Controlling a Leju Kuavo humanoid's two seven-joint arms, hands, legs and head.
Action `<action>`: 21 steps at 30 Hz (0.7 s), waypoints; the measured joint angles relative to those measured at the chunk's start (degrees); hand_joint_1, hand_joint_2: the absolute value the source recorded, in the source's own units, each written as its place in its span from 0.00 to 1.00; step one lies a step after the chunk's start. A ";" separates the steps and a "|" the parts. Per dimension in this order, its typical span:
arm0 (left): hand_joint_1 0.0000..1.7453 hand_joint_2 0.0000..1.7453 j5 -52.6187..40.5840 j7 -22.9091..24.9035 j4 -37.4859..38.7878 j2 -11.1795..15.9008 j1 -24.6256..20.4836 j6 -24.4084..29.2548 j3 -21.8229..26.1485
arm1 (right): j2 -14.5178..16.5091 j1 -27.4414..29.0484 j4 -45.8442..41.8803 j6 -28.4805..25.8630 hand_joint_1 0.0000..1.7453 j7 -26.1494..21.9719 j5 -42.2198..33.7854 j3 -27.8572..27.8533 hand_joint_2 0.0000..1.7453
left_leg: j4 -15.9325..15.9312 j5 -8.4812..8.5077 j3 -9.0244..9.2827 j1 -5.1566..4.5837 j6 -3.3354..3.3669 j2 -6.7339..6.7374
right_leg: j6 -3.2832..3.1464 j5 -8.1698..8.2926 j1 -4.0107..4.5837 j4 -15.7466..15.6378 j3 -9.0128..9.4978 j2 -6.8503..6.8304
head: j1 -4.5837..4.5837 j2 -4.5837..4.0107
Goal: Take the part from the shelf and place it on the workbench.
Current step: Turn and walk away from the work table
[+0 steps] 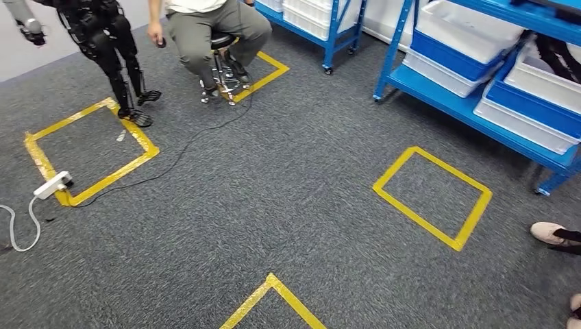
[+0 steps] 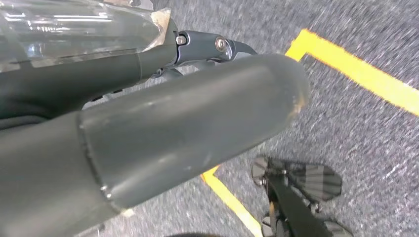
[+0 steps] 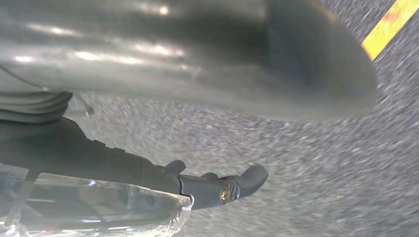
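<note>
Hanging over grey carpet (image 1: pixel 288 199), left hand (image 2: pixel 163 133) and right hand (image 3: pixel 207 74) spread their fingers, holding nothing.

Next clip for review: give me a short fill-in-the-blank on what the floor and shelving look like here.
1. The squares taped on the grey carpet are ___ in colour.
2. The shelf holding white bins has a ___ frame.
3. A person sits on a ___ near the top of the head view.
4. The white power strip lies on the tape of the ___ square.

Missing words: yellow; blue; stool; left
</note>
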 joint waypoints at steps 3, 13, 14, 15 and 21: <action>0.00 0.00 -0.05 0.05 -0.01 0.04 0.15 0.00 0.00 | -0.03 -0.22 -0.01 0.00 0.00 0.03 -0.11 0.00 0.00 | -0.25 0.07 0.04 -0.09 0.18 2.70 | 0.00 -4.10 -0.21 9.57 -4.66 -3.15 | 0.19 0.00; 0.00 0.00 -0.23 0.17 -0.03 -0.17 -0.07 -0.10 -0.01 | -0.15 -0.17 -0.01 0.00 0.00 0.03 -0.32 0.00 0.00 | 0.63 -1.46 1.11 -0.09 -2.35 8.75 | 0.12 0.43 -0.67 -3.28 3.05 -7.43 | -0.02 0.00; 0.00 0.00 -0.26 0.17 -0.03 -0.17 -0.12 -0.10 -0.02 | -0.17 -0.08 -0.01 0.00 0.00 0.04 -0.33 0.00 0.00 | 1.76 -2.28 0.84 0.14 -2.69 7.81 | -0.32 0.55 -0.90 -3.34 3.23 -6.76 | -0.08 0.00; 0.00 0.00 -0.28 0.17 -0.03 -0.19 -0.13 -0.10 -0.02 | -0.18 -0.06 -0.01 0.00 0.00 0.07 -0.35 0.00 0.00 | 3.95 -3.78 0.05 0.36 -2.98 6.25 | -0.76 0.73 -1.13 -3.40 3.41 -6.09 | -0.19 0.00; 0.00 0.00 -0.32 0.23 -0.01 -0.29 0.18 -0.13 0.00 | -0.23 0.03 -0.01 0.00 0.00 0.14 -0.38 0.00 0.00 | 14.26 -7.15 -5.44 0.63 -3.05 1.27 | -1.51 1.08 -0.50 -3.24 3.34 -1.45 | -0.38 0.00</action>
